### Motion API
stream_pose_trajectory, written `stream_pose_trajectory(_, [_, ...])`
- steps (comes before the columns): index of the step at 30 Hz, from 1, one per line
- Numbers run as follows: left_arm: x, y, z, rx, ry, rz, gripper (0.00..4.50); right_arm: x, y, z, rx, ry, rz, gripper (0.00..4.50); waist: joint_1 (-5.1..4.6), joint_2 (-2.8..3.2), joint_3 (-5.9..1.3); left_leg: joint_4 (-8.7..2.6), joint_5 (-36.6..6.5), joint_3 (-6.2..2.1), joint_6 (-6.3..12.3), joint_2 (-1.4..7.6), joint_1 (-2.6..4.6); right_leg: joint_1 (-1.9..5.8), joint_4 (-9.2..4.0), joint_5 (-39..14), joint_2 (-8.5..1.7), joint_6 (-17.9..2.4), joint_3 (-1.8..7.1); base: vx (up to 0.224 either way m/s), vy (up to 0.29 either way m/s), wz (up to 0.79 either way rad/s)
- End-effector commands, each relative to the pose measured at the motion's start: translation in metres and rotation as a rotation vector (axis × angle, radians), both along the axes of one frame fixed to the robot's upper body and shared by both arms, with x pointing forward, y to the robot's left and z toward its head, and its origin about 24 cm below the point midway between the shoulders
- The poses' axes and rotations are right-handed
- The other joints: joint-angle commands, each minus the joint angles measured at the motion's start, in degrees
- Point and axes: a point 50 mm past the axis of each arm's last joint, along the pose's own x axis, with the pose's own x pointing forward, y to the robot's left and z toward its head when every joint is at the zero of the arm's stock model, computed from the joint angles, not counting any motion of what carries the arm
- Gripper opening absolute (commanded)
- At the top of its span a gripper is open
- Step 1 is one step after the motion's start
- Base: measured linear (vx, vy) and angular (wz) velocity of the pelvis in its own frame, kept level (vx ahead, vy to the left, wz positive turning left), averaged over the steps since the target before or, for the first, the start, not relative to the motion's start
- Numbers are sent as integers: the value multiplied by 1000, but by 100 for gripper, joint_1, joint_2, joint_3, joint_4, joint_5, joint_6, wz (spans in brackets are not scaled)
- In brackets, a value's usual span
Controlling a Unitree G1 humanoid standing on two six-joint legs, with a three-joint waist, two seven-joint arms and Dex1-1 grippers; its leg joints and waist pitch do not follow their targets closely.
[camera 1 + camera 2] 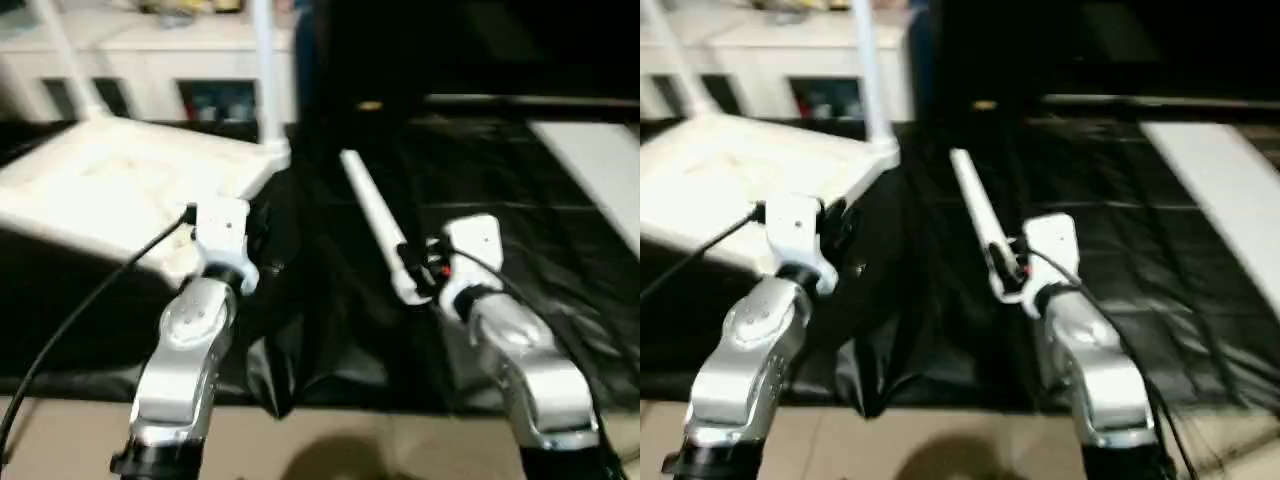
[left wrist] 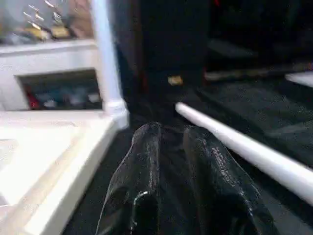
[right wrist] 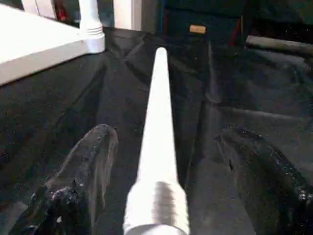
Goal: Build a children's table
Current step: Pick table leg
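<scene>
Dim scene, both head views soft with motion blur, edges smeared. Black sheet (image 1: 480, 200) swallows light, faint sheen on its creases at 3 o'clock. White tabletop (image 1: 110, 190) at 10 o'clock blows out, ribs barely readable. Glare streaks on silver forearms (image 1: 190, 350). Wrist views: near fingers (image 2: 146, 186) out of focus, glossy highlights; loose leg (image 3: 159, 132) sharper, cabinet (image 2: 54, 73) background blurred.

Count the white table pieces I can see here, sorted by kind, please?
Table top: 1
Legs standing upright in the top's corner sockets: 2
Loose leg lying on the black sheet: 1
Total: 4
</scene>
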Motion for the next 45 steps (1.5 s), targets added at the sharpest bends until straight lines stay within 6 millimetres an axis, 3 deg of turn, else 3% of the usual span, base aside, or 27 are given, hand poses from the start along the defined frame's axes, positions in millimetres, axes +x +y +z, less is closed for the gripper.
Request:
stream_pose_trajectory(1, [-1,2,-1,-8,7,2,107,3,2,3,-2,-6,16,368,58,-320,-294,318,-2782,113,282,-155,194,-150,-1262,-4845,-121,300,535,-11,-97,6])
stream_pose_trajectory(2, [-2,2,-2,-9,10,2,107,3,4,3,-32,-10,34,368,289,-92,-171,842,-879,-75,597,-244,-117,5,-1711,-6298,-711,-134,1126,0,0,0])
stream_pose_trajectory(3, [-2,3,-2,-10,11,2,107,2,5,2,-41,-7,50,368,293,-253,-166,912,-589,-272,591,-281,-484,350,-1521,-5798,-682,-377,1036,0,0,0])
stream_pose_trajectory(4, [-3,4,-2,-12,11,2,107,1,7,1,-48,-6,65,368,362,-196,-152,729,-673,-284,571,-252,-415,333,-1506,-5388,-608,-503,989,66,44,14])
stream_pose_trajectory(5, [-3,4,-2,-13,11,1,107,1,8,1,-49,-6,72,368,401,-38,-263,286,-905,-261,639,-217,-137,362,-1380,-3914,-338,-943,876,36,37,40])
stream_pose_trajectory(6, [-3,4,-2,-13,11,2,107,1,8,1,-41,-3,68,368,325,256,-404,-299,-1075,-366,628,-38,254,254,-1115,-2097,68,-1055,452,36,37,40])
stream_pose_trajectory(7, [-3,5,-2,-13,12,5,107,1,8,1,-12,5,54,368,-30,379,-380,-678,-2234,-893,726,350,687,-212,-439,-988,345,-954,166,44,52,20])
stream_pose_trajectory(8, [-3,5,-1,-13,13,7,107,2,8,1,-2,7,49,368,-129,348,-437,-745,-2487,-1060,973,471,816,-301,-274,-553,296,-718,119,79,56,-1])
stream_pose_trajectory(9, [-3,5,-1,-13,13,7,107,2,8,1,-2,7,49,368,-181,363,-451,-728,-2448,-1155,1615,499,880,-484,-97,-92,218,-222,71,79,56,-1])
stream_pose_trajectory(11, [-3,6,-1,-11,14,8,107,3,8,2,-2,5,42,368,-246,276,-402,-691,-2010,-1013,2210,434,811,-632,-92,417,106,43,61,109,28,0])
stream_pose_trajectory(13, [-3,7,-1,-7,12,3,107,8,4,6,-13,5,8,368,-269,36,-354,-620,-1843,-605,2116,49,588,-445,-628,884,-31,-243,201,113,-21,2])
stream_pose_trajectory(14, [-3,7,0,-18,4,-5,107,10,3,7,-20,14,-10,368,-126,-312,-345,-140,-1846,-156,1658,-592,70,180,-1229,-621,-229,-303,698,109,-69,4])
stream_pose_trajectory(15, [-3,6,-1,-9,10,-17,107,11,2,8,-34,32,-18,368,40,-275,-389,576,-807,-322,1354,-566,-312,613,-1489,-1936,-911,-1010,1220,109,-69,4])
stream_pose_trajectory(16, [-3,6,-1,-9,10,-17,107,11,2,8,-34,32,-18,368,103,-224,-464,624,117,-463,1024,-515,-601,726,-1229,-598,-782,-1343,1127,127,-41,-1])
stream_pose_trajectory(17, [-4,5,-3,-7,25,-38,107,14,3,10,-34,54,3,368,79,-234,-460,557,587,-476,895,-498,-684,683,-1080,622,-665,-1470,989,79,-18,-5])
stream_pose_trajectory(18, [-4,6,-3,0,29,-51,107,17,5,13,-1,72,39,368,64,-124,-476,145,1671,-459,663,-445,-646,469,-768,3005,-293,-1540,569,135,-36,-11])
stream_pose_trajectory(19, [-4,6,-3,0,29,-52,106,17,5,14,2,73,42,385,34,92,-498,-264,2468,-439,646,-364,-436,255,-622,3663,59,-1256,202,0,0,0])
stream_pose_trajectory(20, [-5,6,-3,5,31,-58,106,19,6,16,24,83,66,385,62,257,-554,-235,2443,-524,952,-194,-346,134,-646,3569,51,-1007,215,-3,-36,-24])
stream_pose_trajectory(21, [-5,6,-3,5,31,-58,106,19,6,16,24,83,66,395,-53,258,-539,-182,2666,-657,1079,84,-306,24,-544,3210,37,-923,201,-59,-18,-18])
stream_pose_trajectory(22, [-4,7,-4,-1,49,-63,106,23,5,19,38,87,67,402,-16,265,-568,-153,2556,-658,1091,122,-233,-27,-594,2939,-1,-958,223,0,0,0])
stream_pose_trajectory(23, [-4,7,-5,-6,59,-89,106,27,3,22,33,92,56,405,11,215,-582,-161,2178,-603,1090,114,-227,-22,-666,2710,-89,-1144,290,0,0,0])
stream_pose_trajectory(25, [-6,4,-6,25,109,-234,141,46,-7,27,-8,153,-12,429,111,181,-483,-300,766,-417,664,-11,-305,2,-810,1853,-122,-1490,315,0,0,0])
stream_pose_trajectory(26, [-7,3,-6,34,120,-260,141,49,-9,28,-17,167,-24,440,111,181,-483,-300,766,-417,664,-11,-305,2,-810,1853,-122,-1490,315,0,0,0])
stream_pose_trajectory(27, [-9,3,-7,47,152,-315,146,58,-11,30,-25,214,-40,446,115,246,-423,-389,-393,-365,220,12,-217,-70,-874,988,-96,-1539,317,0,0,0])
stream_pose_trajectory(31, [-12,5,-8,78,254,-406,181,82,-4,39,20,292,-5,450,94,244,-361,-483,-1451,-272,-146,-21,-218,-67,-951,-290,-178,-1410,364,-42,26,3])
stream_pose_trajectory(39, [-16,4,3,138,311,-520,235,112,-11,41,-47,405,9,450,165,150,-445,-414,-446,-114,102,22,-284,-54,-925,519,-181,-1462,357,0,0,0])
stream_pose_trajectory(45, [-26,-3,13,185,310,-654,280,117,-28,32,-125,502,-27,450,203,164,-504,-348,-62,-55,250,34,-296,-85,-836,1050,-152,-1631,327,0,0,0])
